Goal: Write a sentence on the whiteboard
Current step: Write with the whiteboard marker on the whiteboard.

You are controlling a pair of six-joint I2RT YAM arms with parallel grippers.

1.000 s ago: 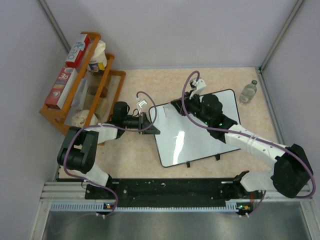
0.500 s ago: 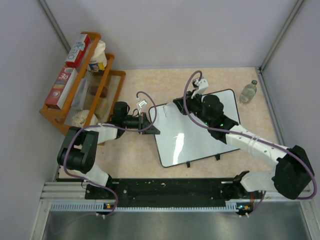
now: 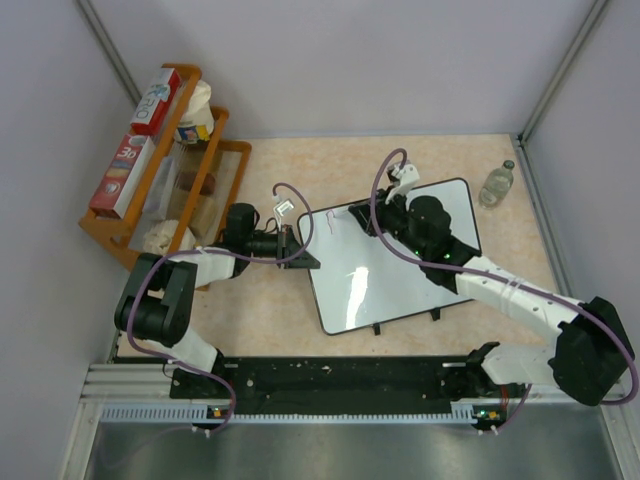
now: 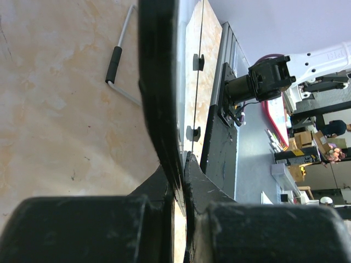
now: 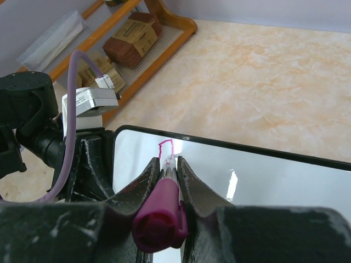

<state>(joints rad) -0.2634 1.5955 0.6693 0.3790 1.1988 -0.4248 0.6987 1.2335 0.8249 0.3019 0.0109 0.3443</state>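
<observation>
We are seeing the right gripper (image 5: 168, 161) squeezing a pink marker (image 5: 162, 213) tightly between its two fingers, with the tip pointing down at the whiteboard (image 5: 263, 175) just inside its far left corner. We cannot tell whether the tip is touching. Right there a small pink stroke (image 5: 166, 147) is showing, a looped outline and the only writing on the board. The left gripper (image 4: 180, 164) is clamping the whiteboard's left edge, its jaws narrowed onto the thin black frame. The whiteboard is propped up at a slant and slightly askew on a beige marbled table (image 3: 270, 310), its glossy white face throwing back a streak of light, with two small black feet (image 3: 378, 328) jutting from its near long edge. Pale grey walls (image 3: 350, 70) are closing in the table on three sides. Left of the whiteboard, beyond the left gripper, an orange wooden rack (image 3: 215, 165) is standing with boxes and packets on it, well apart from the frame. Near the whiteboard's far right corner a small clear bottle (image 3: 497, 184) is standing, not touching it. Bare table is lying open in front of the whiteboard's feet and in a strip behind its far edge.
</observation>
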